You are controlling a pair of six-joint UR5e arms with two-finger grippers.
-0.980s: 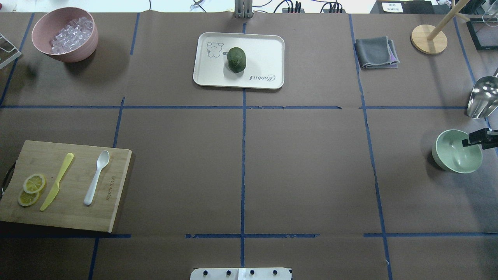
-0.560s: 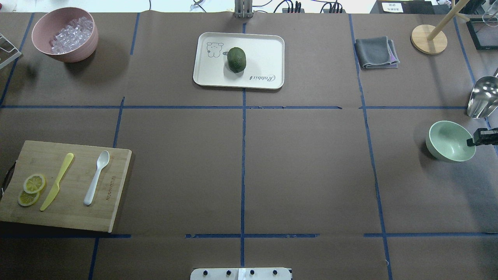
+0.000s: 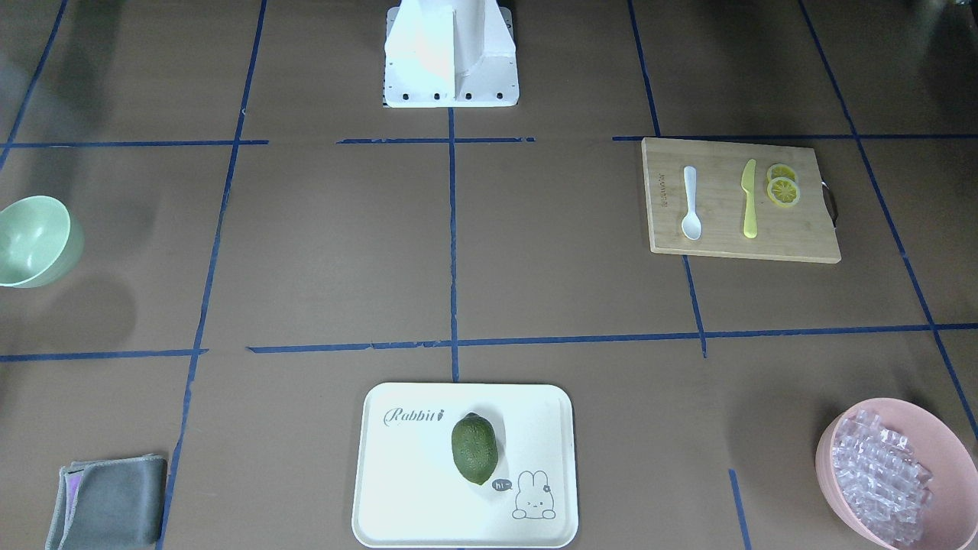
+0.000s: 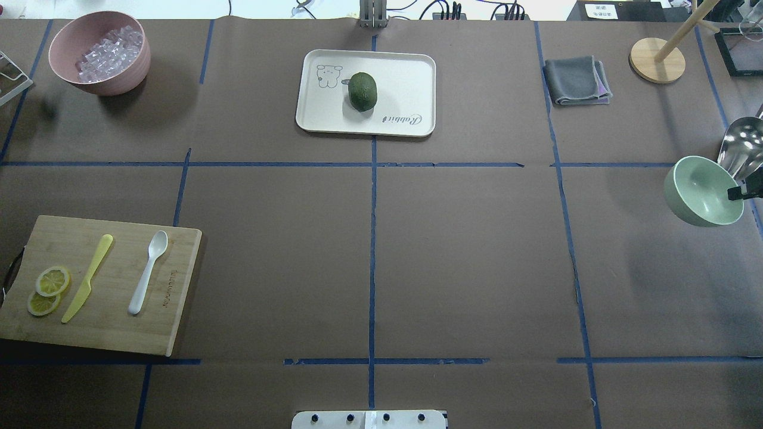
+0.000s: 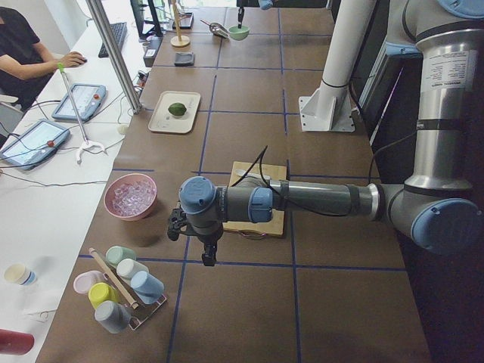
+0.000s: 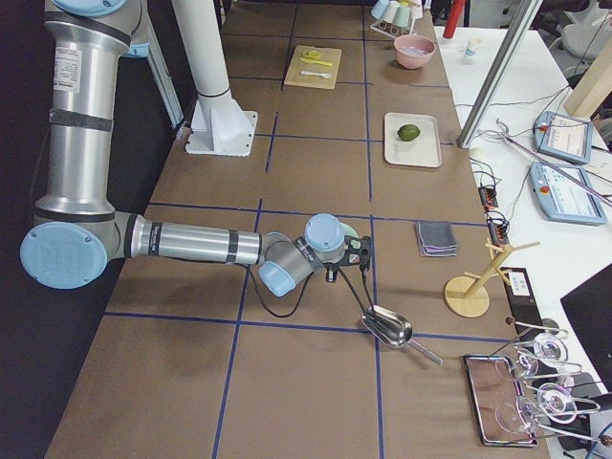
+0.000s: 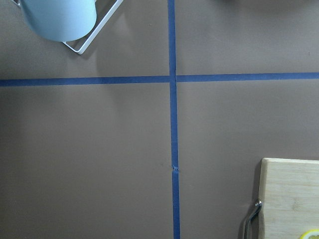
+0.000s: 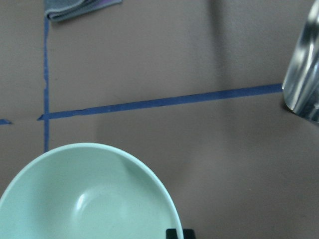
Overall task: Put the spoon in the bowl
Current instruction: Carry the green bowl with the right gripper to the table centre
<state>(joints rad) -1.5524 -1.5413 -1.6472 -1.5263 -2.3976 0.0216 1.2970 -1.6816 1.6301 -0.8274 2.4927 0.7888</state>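
step: bowl carry, spoon not picked yet | right gripper (image 4: 736, 192) clamped on bowl (image 4: 697, 189) rim, bowl tilted, lifted at table's right edge | spoon (image 4: 148, 272) flat on cutting board (image 4: 107, 333) beside knife (image 4: 88, 278) | left gripper (image 5: 206, 257) jaws: open | next: likely set bowl within reach, then grab spoon handle

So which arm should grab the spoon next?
Left, probably. The spoon lies on the cutting board on the robot's left, and the left gripper hangs just beside that board. The right gripper is at the far end, holding the bowl by its rim.
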